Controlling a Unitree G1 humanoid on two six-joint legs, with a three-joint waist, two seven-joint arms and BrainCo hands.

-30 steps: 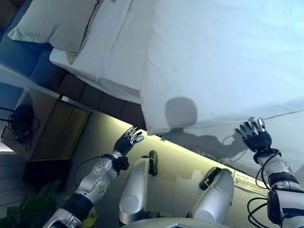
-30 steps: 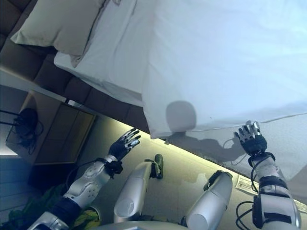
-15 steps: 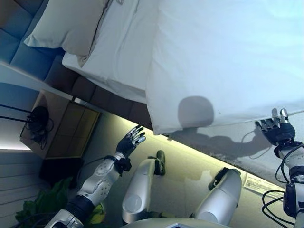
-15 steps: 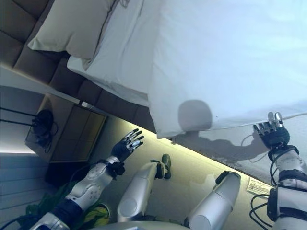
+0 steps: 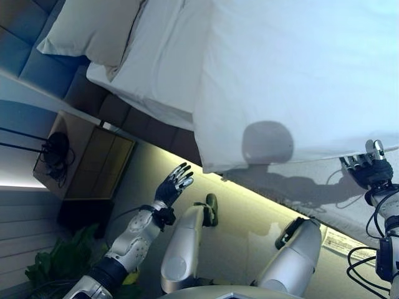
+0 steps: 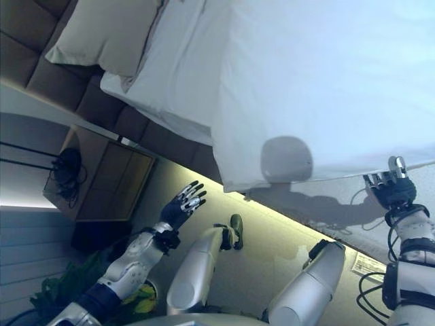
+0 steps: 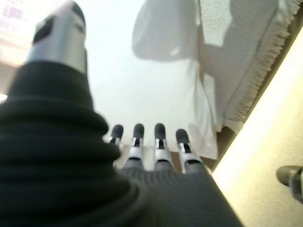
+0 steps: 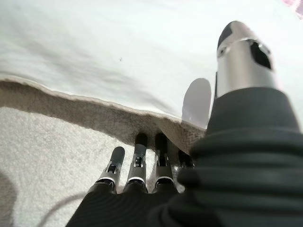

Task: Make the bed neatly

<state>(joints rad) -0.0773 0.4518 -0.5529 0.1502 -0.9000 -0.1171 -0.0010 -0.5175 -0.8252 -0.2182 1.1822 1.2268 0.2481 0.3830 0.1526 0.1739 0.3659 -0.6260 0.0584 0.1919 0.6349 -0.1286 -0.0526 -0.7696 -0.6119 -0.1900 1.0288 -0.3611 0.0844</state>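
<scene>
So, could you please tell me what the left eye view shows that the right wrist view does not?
Only the left eye view shows the beige pillow, the wooden nightstand and the open left hand above the floor. The right wrist view shows closer up the right hand's fingers reaching under the duvet's edge. Both share the white duvet and the right hand.

Right hand (image 6: 389,188) touches the duvet (image 6: 326,88) edge; left hand (image 6: 182,204) spread, apart from the bed; pillow (image 6: 102,37).

Pillow (image 5: 87,31) at bed head, left; duvet (image 5: 299,75) right; nightstand (image 5: 93,162) beside bed.
</scene>
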